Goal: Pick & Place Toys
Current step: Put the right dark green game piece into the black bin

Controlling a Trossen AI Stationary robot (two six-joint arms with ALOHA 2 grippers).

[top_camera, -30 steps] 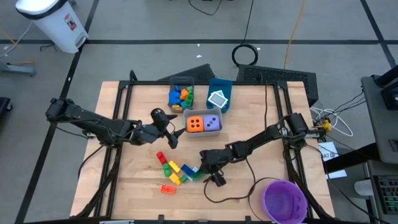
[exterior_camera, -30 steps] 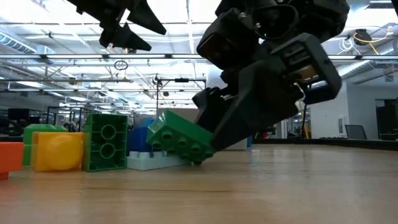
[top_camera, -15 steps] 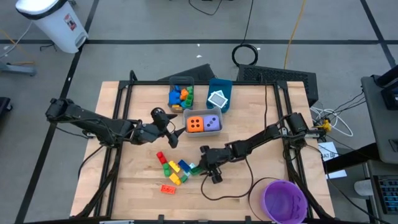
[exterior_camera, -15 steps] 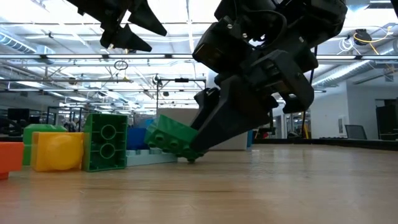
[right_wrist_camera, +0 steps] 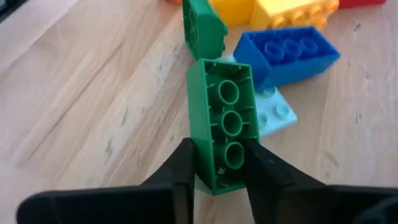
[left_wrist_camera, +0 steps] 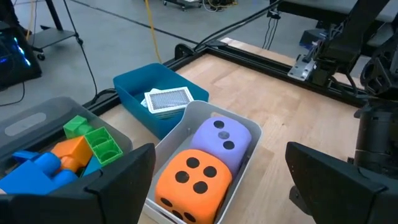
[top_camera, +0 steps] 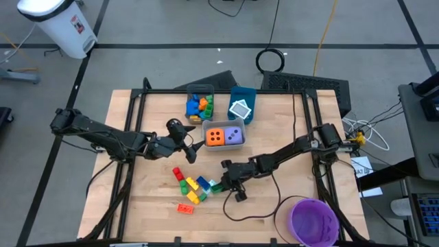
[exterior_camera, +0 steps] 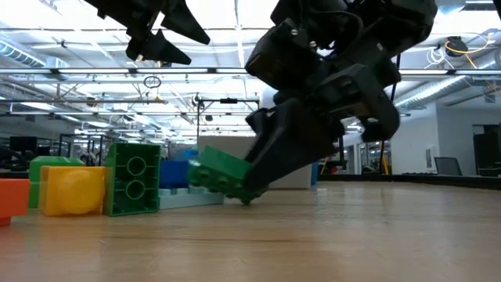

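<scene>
From above, the right gripper (top_camera: 221, 184) reaches in from the right side of the wooden table (top_camera: 274, 123) and meets the right-hand end of a loose cluster of bricks (top_camera: 188, 191) lying toward the front of the table, a green brick (top_camera: 215, 186) sitting right at its tip; a red brick (top_camera: 185, 208) lies a little apart in front of the cluster. The left gripper (top_camera: 194, 145) hangs over the middle of the table, just beside the grey bin (top_camera: 224, 125) that holds the orange die (top_camera: 215, 137) and the purple die (top_camera: 234, 135); behind it stand a second grey bin (top_camera: 207, 89) with bricks and a blue bin (top_camera: 241, 91) with playing cards. A purple bowl (top_camera: 315, 221) sits at the front right corner. At table height, the right gripper (exterior_camera: 254, 184) comes down at a slant and pinches the green brick (exterior_camera: 223, 171) by one end, the brick tilted with its lower edge at the wood; beside it lie a pale teal plate (exterior_camera: 186, 198), a blue brick (exterior_camera: 174, 174), an upright green brick (exterior_camera: 134, 178), a yellow one (exterior_camera: 73, 190) and an orange one (exterior_camera: 13, 197). The left gripper (exterior_camera: 160, 31) hangs high above them. From the left wrist, its own fingers (left_wrist_camera: 121, 171) stand spread wide above the bin with the orange die (left_wrist_camera: 193, 183) and purple die (left_wrist_camera: 224, 140), touching neither. From the right wrist, the fingers (right_wrist_camera: 184, 168) are pressed onto the two long sides of the green brick (right_wrist_camera: 225, 130), its hollow underside facing the camera, the blue brick (right_wrist_camera: 286, 53) and pale plate (right_wrist_camera: 275, 112) just beyond it.
</scene>
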